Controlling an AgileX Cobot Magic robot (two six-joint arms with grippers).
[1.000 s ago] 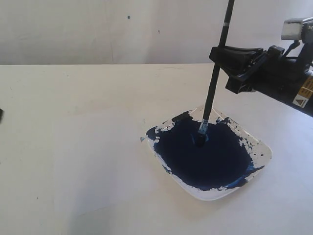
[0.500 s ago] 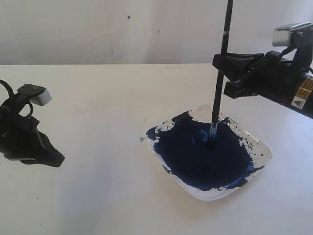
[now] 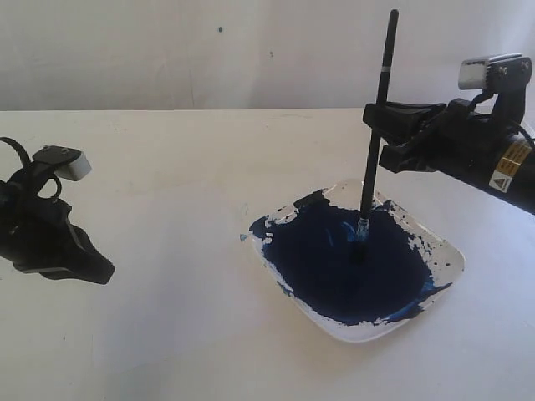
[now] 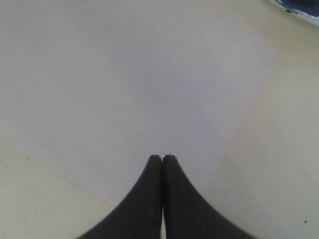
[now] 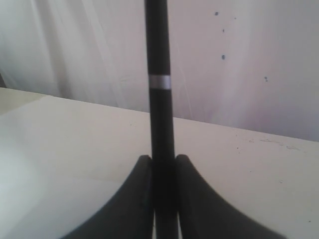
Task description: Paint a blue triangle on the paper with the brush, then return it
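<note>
The brush (image 3: pixel 374 154) stands nearly upright, black handle with a white band near its top end. My right gripper (image 3: pixel 376 125) is shut on its handle about midway up. Its tip rests in the dark-blue paint pool of the white dish (image 3: pixel 445 255). In the right wrist view the brush handle (image 5: pixel 159 99) rises between the gripper (image 5: pixel 163 158) fingers. My left gripper (image 3: pixel 102 272) is low over the table at the left, shut and holding nothing. In its wrist view the gripper (image 4: pixel 163 157) hangs over the white paper (image 4: pixel 149 89). No blue triangle shows.
The dish rim carries blue smears and splatter (image 3: pixel 418 242). A corner of the dish (image 4: pixel 299 6) shows at the edge of the left wrist view. A pale wall (image 3: pixel 209 50) with a few blue specks stands behind the table.
The left arm came into view from the left and settled low over the table. The right gripper lowered the brush and shifted its tip slightly right in the paint pool.
</note>
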